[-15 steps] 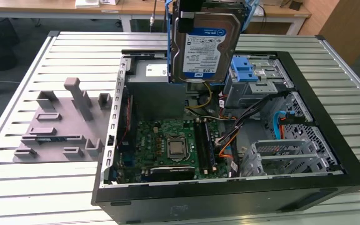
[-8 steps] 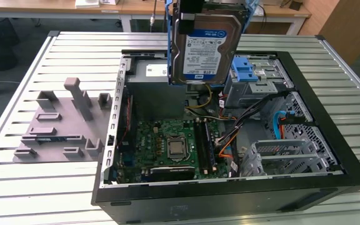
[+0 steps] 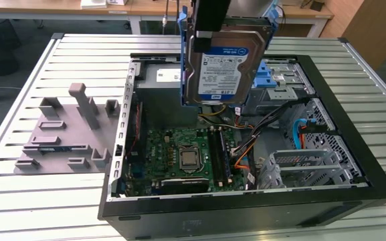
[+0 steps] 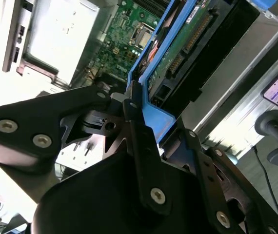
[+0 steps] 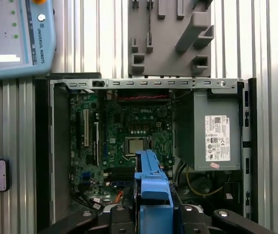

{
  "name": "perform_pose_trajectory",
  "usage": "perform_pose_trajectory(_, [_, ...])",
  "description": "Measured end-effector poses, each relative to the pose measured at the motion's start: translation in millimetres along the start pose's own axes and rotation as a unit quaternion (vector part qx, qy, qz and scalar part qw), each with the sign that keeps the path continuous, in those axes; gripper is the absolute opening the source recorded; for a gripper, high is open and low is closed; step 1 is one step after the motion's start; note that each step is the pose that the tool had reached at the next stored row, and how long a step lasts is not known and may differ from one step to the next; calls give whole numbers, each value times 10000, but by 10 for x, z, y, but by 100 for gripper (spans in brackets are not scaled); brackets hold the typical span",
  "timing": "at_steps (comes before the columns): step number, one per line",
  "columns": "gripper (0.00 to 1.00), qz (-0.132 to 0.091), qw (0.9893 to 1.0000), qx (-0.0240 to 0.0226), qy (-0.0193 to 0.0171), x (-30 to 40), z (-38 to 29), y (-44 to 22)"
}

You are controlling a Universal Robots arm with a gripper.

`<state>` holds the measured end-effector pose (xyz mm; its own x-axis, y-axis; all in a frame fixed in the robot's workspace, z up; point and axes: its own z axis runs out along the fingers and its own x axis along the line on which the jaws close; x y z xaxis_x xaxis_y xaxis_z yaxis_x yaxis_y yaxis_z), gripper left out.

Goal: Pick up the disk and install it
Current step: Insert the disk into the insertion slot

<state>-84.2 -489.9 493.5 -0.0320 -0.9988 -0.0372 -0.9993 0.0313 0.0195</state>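
Silver metal with a blue-and-white label, the disk (image 3: 223,65) hangs on edge above the open computer case (image 3: 247,217), which lies on its side in the middle of the slatted metal table (image 3: 38,211). In the exterior view the label faces the camera and the disk's lower end looks to be over the far part of the case, near the grey power supply (image 3: 163,83) and the blue-clipped drive cage (image 3: 281,79); I cannot tell how far above them it hangs. The jaws are closed on the disk: in the second wrist view black fingers (image 4: 140,146) pinch one end of its blue bracket (image 4: 161,119), and in the first wrist view that bracket (image 5: 151,178) juts out over the green motherboard (image 5: 129,126). As far as the task goes, the pick-up looks done, since the disk is off every surface and carried by the arm alone. The install is not yet done: the disk sits in no bay, touches no part of the case, and no cable is plugged into it. A grey fixture block (image 3: 62,138) lies apart, toward the table edge at the exterior view's left.
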Motion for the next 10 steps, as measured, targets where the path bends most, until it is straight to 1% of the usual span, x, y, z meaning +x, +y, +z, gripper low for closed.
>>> perform_pose_trajectory(2, [36, -1, 10000, -1, 1, 31, 3, -34])
perform_pose_trajectory(6, [36, -2, 10000, 2, 1, 46, 12, -129])
perform_pose_trajectory(9, [36, -12, 10000, 49, 0, 79, 26, -137])
perform_pose_trajectory(10, [36, -15, 10000, 66, -1, 105, 32, -138])
